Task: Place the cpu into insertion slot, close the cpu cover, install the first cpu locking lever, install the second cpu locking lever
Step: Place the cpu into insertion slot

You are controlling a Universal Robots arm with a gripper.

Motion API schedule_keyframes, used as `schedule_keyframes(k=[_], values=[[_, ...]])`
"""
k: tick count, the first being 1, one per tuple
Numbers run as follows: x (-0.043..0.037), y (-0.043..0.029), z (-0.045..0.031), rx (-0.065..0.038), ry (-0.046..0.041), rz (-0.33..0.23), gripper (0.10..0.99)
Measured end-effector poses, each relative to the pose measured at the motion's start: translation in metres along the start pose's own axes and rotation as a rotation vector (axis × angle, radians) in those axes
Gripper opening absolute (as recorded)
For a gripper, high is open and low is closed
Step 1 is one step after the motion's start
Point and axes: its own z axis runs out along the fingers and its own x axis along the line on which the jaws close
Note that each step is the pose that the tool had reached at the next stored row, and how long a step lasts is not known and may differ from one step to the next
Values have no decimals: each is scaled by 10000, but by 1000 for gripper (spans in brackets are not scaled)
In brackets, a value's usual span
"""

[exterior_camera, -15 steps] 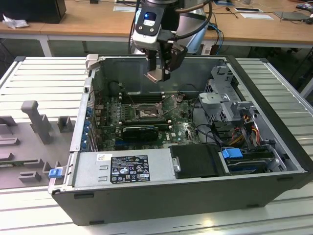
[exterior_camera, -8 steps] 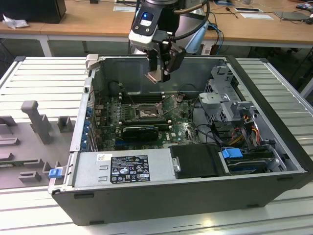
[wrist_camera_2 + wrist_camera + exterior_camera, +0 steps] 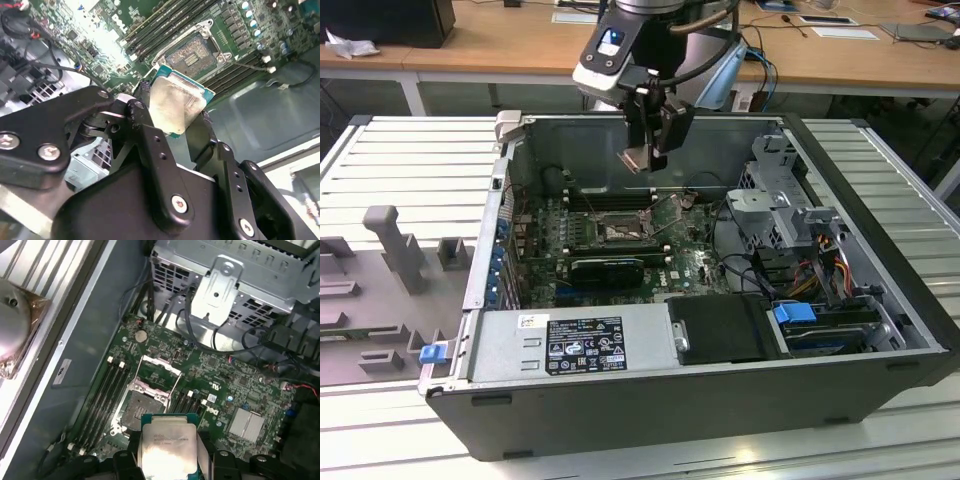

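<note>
Black hand [image 3: 172, 119] on flat silvery cpu [image 3: 176, 100]

A row of wooden desks [image 3: 470, 45] on white legs [image 3: 412, 95] runs along the top of the exterior view. Papers [image 3: 845, 32] lie on them at the upper right, and a dark box [image 3: 390, 20] sits at the upper left. Below, a pale ribbed metal bench [image 3: 420, 150] spreads across the frame under even light.

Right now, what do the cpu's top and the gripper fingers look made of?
cpu: top looks silvery metal, satin, catching glare; green rim, probably circuit-board laminate. On the gripper, fingers: matt black with screw heads; coated metal or plastic, cannot tell.
</note>
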Motion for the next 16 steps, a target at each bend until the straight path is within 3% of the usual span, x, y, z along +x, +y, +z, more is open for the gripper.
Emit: schedule_keyframes(k=[9,12,16], values=[[0,-2,19,-46,-205,2330,529],[-1,-3,36,-50,-243,2758,529],[-3,-12,143,-29,-273,2826,529]])
